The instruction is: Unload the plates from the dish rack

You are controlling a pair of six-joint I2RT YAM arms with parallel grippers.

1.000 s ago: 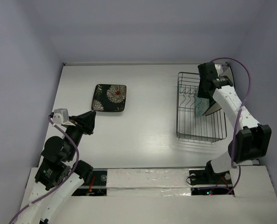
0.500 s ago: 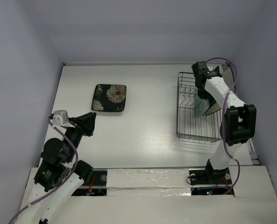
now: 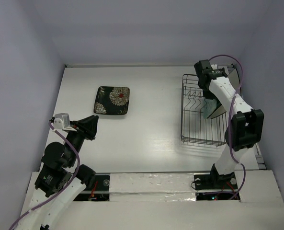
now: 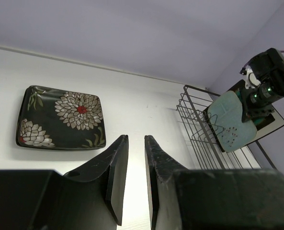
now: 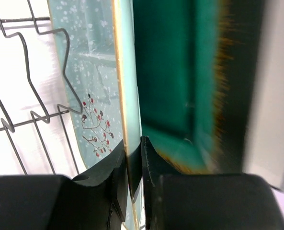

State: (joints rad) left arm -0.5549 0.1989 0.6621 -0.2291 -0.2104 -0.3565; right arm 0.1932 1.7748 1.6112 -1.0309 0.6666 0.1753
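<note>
**A:** Four plates on this job, and one is already out: the black flowered plate (image 3: 114, 100) lies flat on the table (image 3: 146, 134), well apart from the dish rack (image 3: 194, 132) over on the right.

**B:** And the other three stand on edge in the rack, packed at its right end. From the right wrist camera they line up side by side: the mint plate (image 5: 91, 72) against the wire prongs, the teal plate (image 5: 180, 72) just beside it, and the cream-white plate (image 5: 271, 96) at the far side.

**A:** Look at the right gripper (image 5: 133, 143)! It reaches down over the rack from the far end, and its two fingers are pinched on the rim of the mint plate, one on each face.

**B:** A firm clamp on that rim, yes. The plate's little branch of red blossoms shows just left of the finger. From above, the plate sits tilted under the arm, with its lower part inside the wire basket.

**A:** I can't tell whether its bottom edge touches the rack floor; the arm covers that.

**B:** On the other side, the left gripper (image 3: 94, 122) hovers near the table's front left, just this side of the black flowered plate and not touching it.

**A:** Its fingers (image 4: 117, 177) stand a narrow gap apart, released, with only bare table showing between them
</note>
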